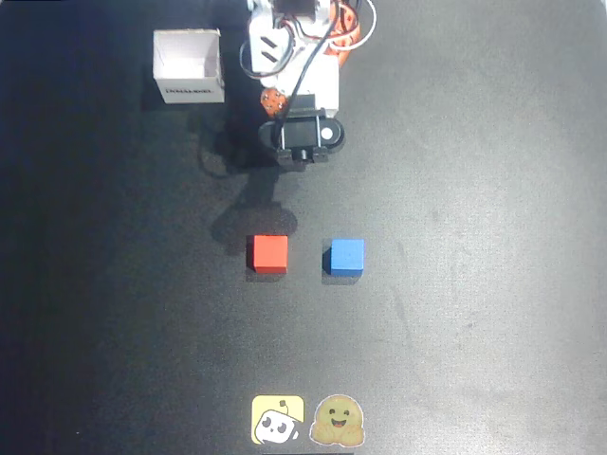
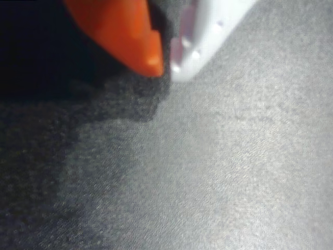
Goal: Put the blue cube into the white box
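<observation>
Orange and white fingers (image 2: 156,57) were seen together, empty, above bare mat (image 2: 234,172). Gripper (image 2: 165,69) was parked beside white box (image 1: 188,64). Blue cube (image 1: 345,257) lay well below box, just right of red cube (image 1: 268,253). Reach judged not begun; opening, descent needed.

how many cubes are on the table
2. The red cube sits near the middle of the table in the overhead view; the blue cube sits just to its right, apart from it. None looks hidden.

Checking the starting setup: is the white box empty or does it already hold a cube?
Empty. The overhead view shows the white box's bare white floor; the blue cube sits outside on the table.
</observation>
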Controlling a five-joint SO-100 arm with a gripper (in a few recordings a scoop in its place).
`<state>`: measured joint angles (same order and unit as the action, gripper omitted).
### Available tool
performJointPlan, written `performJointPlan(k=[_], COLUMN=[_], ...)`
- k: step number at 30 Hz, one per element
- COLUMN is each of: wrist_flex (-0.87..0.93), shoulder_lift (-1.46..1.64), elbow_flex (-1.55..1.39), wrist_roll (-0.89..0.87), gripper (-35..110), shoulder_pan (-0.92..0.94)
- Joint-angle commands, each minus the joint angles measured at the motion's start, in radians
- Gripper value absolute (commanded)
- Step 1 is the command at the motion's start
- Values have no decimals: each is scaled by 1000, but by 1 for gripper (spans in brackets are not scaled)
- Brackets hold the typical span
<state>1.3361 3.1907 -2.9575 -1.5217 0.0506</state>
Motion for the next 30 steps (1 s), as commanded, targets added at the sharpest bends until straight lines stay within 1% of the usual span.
performJointPlan(k=[1, 9, 16, 22, 25, 30], wrist_flex=[5, -11, 54, 60, 17, -57], shoulder_lift=[6, 6, 6, -20, -110, -416], elbow_flex=[3, 17, 101, 153, 195, 359], wrist_roll=[-3, -5, -5, -38, -67, -84], gripper=[0, 0, 0, 0, 0, 0], shoulder_pan=[-3, -6, -21, -54, -72, -81])
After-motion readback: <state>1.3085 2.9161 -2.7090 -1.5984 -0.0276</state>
